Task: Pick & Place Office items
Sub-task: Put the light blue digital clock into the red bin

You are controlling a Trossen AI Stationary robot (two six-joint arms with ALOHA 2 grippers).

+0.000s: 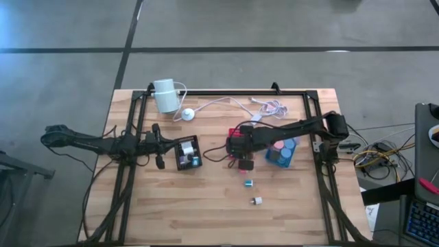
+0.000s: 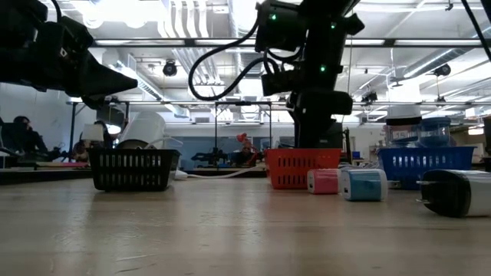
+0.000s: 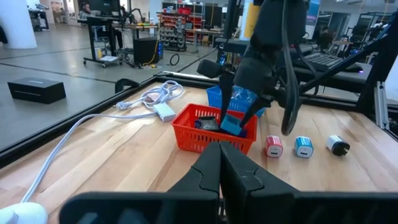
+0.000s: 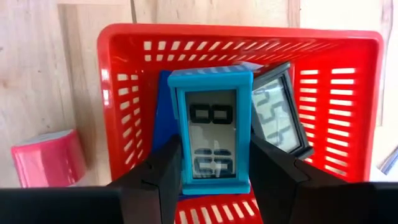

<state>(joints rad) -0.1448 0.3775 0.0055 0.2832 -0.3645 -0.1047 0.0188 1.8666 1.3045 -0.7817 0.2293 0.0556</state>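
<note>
My right gripper [image 4: 214, 180] stands over the red tray [image 4: 348, 93], shut on a blue rectangular piece with a grey display [image 4: 211, 134]. A dark piece of the same shape [image 4: 280, 115] lies in the tray beside it. In the left wrist view the blue piece [image 3: 233, 122] dips below the red tray's rim [image 3: 205, 134]. A pink block [image 3: 273, 146], a blue block [image 3: 303, 147] and a white-and-black block [image 3: 337, 145] rest on the table near the tray. My left gripper [image 3: 219, 168] waits shut, level, by the black tray [image 1: 187, 152]. My right gripper pinches the blue piece by its two long sides [image 4: 181, 165] between its two fingers, which come steeply from above and lie along it. The piece's display faces the wrist camera. Its lower end is inside the red tray; whether it touches the tray's floor I cannot tell.
A blue tray [image 1: 282, 152] with round discs stands right of the red one. A white cylinder [image 1: 164, 95] with its white cable [image 1: 233, 103] sits at the far edge. The near half of the table holds only the loose blocks [image 1: 248, 183].
</note>
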